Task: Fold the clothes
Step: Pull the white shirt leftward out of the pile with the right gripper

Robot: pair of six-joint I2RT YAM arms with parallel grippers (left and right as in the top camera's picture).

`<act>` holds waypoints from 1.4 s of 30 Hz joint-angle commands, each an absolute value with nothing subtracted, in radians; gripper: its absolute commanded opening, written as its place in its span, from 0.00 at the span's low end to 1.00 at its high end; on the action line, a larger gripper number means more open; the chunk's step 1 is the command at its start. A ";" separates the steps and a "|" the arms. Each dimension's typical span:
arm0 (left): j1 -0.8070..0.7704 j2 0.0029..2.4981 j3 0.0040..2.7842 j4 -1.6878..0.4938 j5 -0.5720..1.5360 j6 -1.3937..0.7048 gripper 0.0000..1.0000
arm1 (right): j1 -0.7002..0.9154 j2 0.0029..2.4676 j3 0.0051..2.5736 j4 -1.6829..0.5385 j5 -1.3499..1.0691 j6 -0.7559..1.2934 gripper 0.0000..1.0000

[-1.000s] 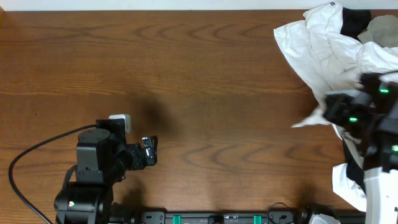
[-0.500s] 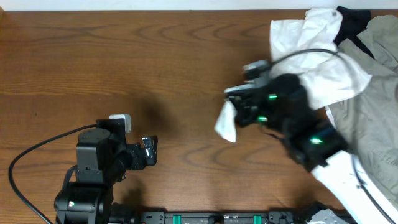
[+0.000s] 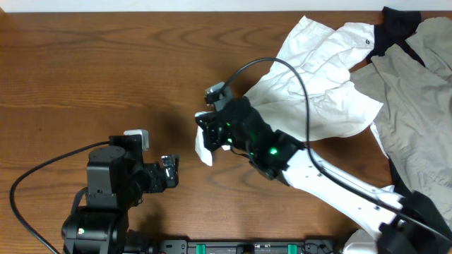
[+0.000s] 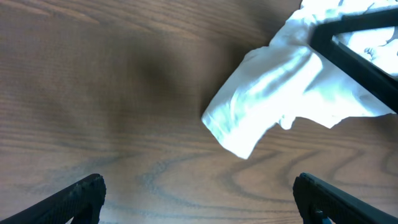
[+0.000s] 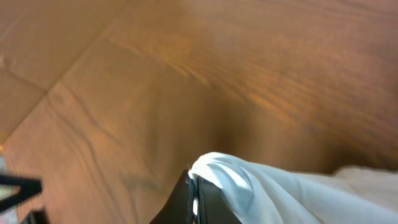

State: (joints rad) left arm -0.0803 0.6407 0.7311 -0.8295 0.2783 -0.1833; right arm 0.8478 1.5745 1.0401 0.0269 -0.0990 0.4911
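A white shirt (image 3: 318, 77) is stretched from the back right of the wooden table toward its middle. My right gripper (image 3: 205, 137) is shut on a corner of the shirt and holds it near the table's centre; the pinched white fabric (image 5: 249, 180) shows between its fingers (image 5: 196, 196) in the right wrist view. The same corner (image 4: 267, 99) hangs in front of my left gripper (image 4: 199, 196), which is open and empty above bare wood at the front left (image 3: 169, 171).
A grey garment (image 3: 417, 106) and a black garment (image 3: 399, 25) lie piled at the right edge. A black cable (image 3: 35, 176) loops at the front left by the left arm's base.
My right gripper has dragged the white shirt's corner leftward from the right-hand pile to the table's middle, spreading the shirt out. The left arm has not moved.
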 commanded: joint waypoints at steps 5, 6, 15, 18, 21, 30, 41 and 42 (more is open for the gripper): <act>-0.077 0.639 0.752 -0.830 0.277 -0.182 0.98 | 0.829 1.589 1.053 0.169 0.120 0.498 0.02; -0.077 0.639 0.752 -0.830 0.277 -0.182 0.98 | 0.817 1.583 1.053 0.168 0.150 0.487 0.05; -0.077 0.639 0.752 -0.830 0.277 -0.182 0.98 | 0.561 1.468 1.053 -0.123 0.204 0.402 0.99; -0.077 0.639 0.752 -0.830 0.277 -0.182 0.98 | 0.462 1.439 1.053 -0.300 0.211 0.403 0.99; -0.077 0.639 0.752 -0.830 0.277 -0.182 0.98 | 0.358 1.432 1.053 -0.463 0.218 0.401 0.99; -0.077 0.639 0.752 -0.830 0.277 -0.182 0.98 | 0.075 1.536 1.037 -0.670 0.210 0.383 0.85; -0.077 0.639 0.752 -0.846 0.277 -0.182 0.98 | -0.012 1.728 1.037 -0.626 0.313 0.350 0.76; -0.077 0.639 0.752 -0.847 0.277 -0.182 0.98 | -0.012 1.746 1.037 -0.618 0.309 0.340 0.76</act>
